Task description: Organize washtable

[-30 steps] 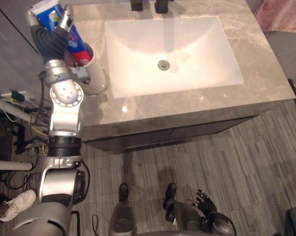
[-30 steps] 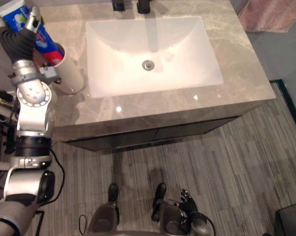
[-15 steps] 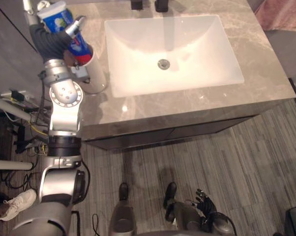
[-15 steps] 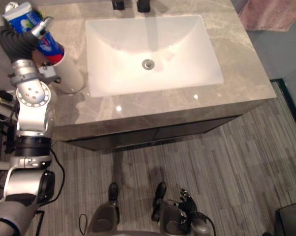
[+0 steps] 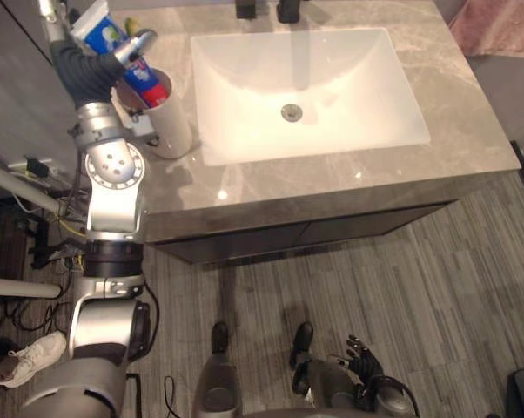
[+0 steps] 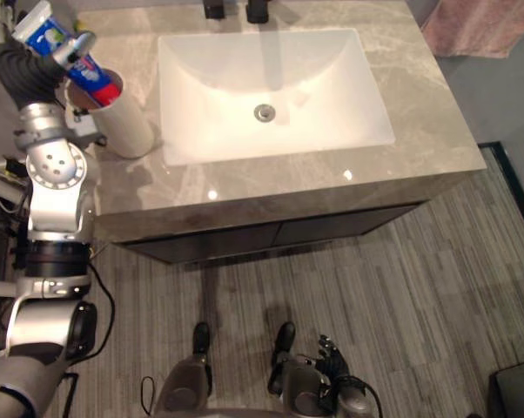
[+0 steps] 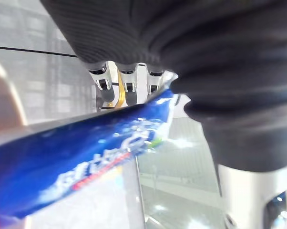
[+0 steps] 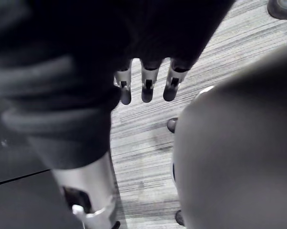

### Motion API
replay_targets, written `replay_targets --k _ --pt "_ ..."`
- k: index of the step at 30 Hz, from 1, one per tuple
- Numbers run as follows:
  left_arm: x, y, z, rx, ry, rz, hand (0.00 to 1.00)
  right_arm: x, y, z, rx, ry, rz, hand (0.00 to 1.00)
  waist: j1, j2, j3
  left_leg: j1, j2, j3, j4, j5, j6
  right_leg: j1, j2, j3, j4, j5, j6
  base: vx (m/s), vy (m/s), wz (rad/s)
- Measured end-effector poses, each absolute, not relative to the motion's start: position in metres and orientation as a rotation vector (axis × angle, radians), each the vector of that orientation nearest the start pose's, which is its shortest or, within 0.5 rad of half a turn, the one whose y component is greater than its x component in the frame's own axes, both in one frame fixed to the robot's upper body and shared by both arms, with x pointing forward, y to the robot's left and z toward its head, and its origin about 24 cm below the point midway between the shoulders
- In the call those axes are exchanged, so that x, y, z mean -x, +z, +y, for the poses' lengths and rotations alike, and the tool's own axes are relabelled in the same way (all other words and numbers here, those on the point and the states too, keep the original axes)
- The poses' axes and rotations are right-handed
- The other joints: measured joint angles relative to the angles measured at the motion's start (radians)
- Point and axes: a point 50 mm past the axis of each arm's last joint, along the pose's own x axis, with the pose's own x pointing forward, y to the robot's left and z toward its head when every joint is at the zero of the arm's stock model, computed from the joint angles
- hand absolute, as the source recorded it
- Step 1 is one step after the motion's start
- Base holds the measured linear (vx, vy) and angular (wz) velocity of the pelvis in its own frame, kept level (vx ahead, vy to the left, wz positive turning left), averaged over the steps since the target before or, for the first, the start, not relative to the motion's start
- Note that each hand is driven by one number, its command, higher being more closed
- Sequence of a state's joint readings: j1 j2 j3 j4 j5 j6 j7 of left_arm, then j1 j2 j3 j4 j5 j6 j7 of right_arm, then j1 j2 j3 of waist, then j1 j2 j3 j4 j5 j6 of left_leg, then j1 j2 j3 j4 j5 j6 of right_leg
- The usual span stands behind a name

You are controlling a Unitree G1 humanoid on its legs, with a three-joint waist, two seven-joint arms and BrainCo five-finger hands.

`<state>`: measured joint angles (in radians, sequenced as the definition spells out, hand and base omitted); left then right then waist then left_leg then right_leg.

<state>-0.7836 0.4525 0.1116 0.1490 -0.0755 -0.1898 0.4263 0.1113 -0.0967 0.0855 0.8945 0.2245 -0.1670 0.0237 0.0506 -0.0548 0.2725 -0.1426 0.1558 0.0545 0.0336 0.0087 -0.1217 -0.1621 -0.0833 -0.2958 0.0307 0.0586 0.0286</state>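
- The left hand (image 5: 90, 70) is raised over the back left corner of the bench, its forearm rising steeply from the elbow and the dark ribbed cover turned toward the camera.
- Its fingers (image 7: 128, 81) are straight and point away from the robot. The thumb (image 5: 138, 41) is spread wide from them toward the basin, so the hand is loose rather than closed.
- A blue toothpaste tube with a white crimped end and a red lower part (image 5: 138, 77) lies in the gap between thumb and fingers. The thumb crosses its front, and the fingers stand a little apart from its crimped end.
- The tube is tilted, its red end down inside a cream-white cylindrical cup (image 5: 175, 131) and its crimped end leaning up and outward past the hand.
- The cup stands upright on the grey marbled stone bench (image 5: 471, 113), just beside the left edge of the white rectangular sink basin (image 5: 245, 113) and just to the right of the left wrist.
- The basin has a round metal drain (image 5: 289, 111) at its middle and a black faucet (image 5: 287, 9) at its back rim.
- A pink cloth (image 5: 499, 26) lies beyond the bench's right end.
- The right hand (image 5: 364, 355) hangs low over the grey plank floor (image 5: 436, 287), well apart from the bench, its fingers (image 8: 146, 90) straight, relaxed and holding nothing.
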Motion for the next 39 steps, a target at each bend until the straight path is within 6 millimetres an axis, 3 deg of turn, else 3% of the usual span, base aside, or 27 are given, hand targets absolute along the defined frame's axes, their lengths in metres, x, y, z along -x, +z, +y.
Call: replay_targets --k 4,15,21,28,32,33,34,37,39 --pt "-0.321 0.292 0.221 -0.129 0.415 -0.928 0.00 -0.123 -0.144 -0.179 -0.088 -0.090 0.858 0.00 0.019 0.011 -0.023 0.002 0.000 0.000 -0.002 0.001 0.000 0.001 0.000 -0.001 0.000 0.001 0.000 0.00 0.000 0.00" --pt "-0.313 0.294 0.224 -0.157 0.396 -0.961 0.00 -0.109 -0.151 -0.184 -0.050 -0.084 0.937 0.00 0.021 0.050 -0.147 0.033 0.000 -0.012 -0.030 0.004 -0.004 0.040 0.001 -0.020 -0.022 0.002 0.002 0.01 -0.008 0.04" --pt "-0.302 0.290 0.223 -0.161 0.387 -0.986 0.00 -0.105 -0.152 -0.184 -0.046 -0.083 0.959 0.00 0.021 0.059 -0.176 0.050 0.001 -0.012 -0.047 0.006 -0.005 0.070 0.000 -0.031 -0.038 0.002 0.003 0.01 -0.003 0.04" --pt "-0.293 0.255 0.232 -0.125 0.398 -0.900 0.00 -0.101 -0.155 -0.185 -0.048 -0.095 0.987 0.00 0.020 0.073 -0.222 0.069 -0.001 -0.019 -0.057 0.015 -0.004 0.095 0.004 -0.038 -0.054 0.002 0.004 0.03 -0.007 0.03" --pt "-0.276 0.199 0.228 0.078 0.384 -0.760 0.00 -0.097 -0.157 -0.187 -0.045 -0.104 1.007 0.00 0.026 0.081 -0.244 0.071 0.002 -0.029 -0.067 0.015 -0.005 0.107 0.010 -0.051 -0.068 0.001 0.006 -0.01 -0.014 0.10" --pt "-0.268 0.169 0.223 0.177 0.380 -0.656 0.00 -0.095 -0.158 -0.187 -0.044 -0.107 1.019 0.00 0.035 0.085 -0.254 0.072 0.002 -0.034 -0.068 0.015 -0.005 0.109 0.011 -0.055 -0.069 0.002 0.007 0.02 -0.007 0.06" --pt "-0.263 0.153 0.217 0.242 0.354 -0.599 1.00 -0.093 -0.159 -0.188 -0.040 -0.108 1.025 0.00 0.044 0.086 -0.255 0.077 0.002 -0.037 -0.068 0.015 -0.005 0.116 0.012 -0.056 -0.069 0.001 0.007 0.03 -0.007 0.06" --pt "-0.243 0.118 0.187 0.380 0.219 -0.456 1.00 -0.091 -0.160 -0.188 -0.027 -0.100 1.046 0.00 0.049 0.086 -0.255 0.088 0.001 -0.053 -0.068 0.014 -0.005 0.139 0.011 -0.070 -0.070 -0.004 0.014 0.02 0.001 0.16" --pt "-0.231 0.110 0.172 0.445 0.127 -0.411 1.00 -0.091 -0.161 -0.188 -0.027 -0.100 1.049 0.00 0.049 0.087 -0.255 0.088 0.002 -0.055 -0.070 0.015 -0.005 0.140 0.011 -0.072 -0.070 -0.006 0.016 0.00 0.004 0.06"
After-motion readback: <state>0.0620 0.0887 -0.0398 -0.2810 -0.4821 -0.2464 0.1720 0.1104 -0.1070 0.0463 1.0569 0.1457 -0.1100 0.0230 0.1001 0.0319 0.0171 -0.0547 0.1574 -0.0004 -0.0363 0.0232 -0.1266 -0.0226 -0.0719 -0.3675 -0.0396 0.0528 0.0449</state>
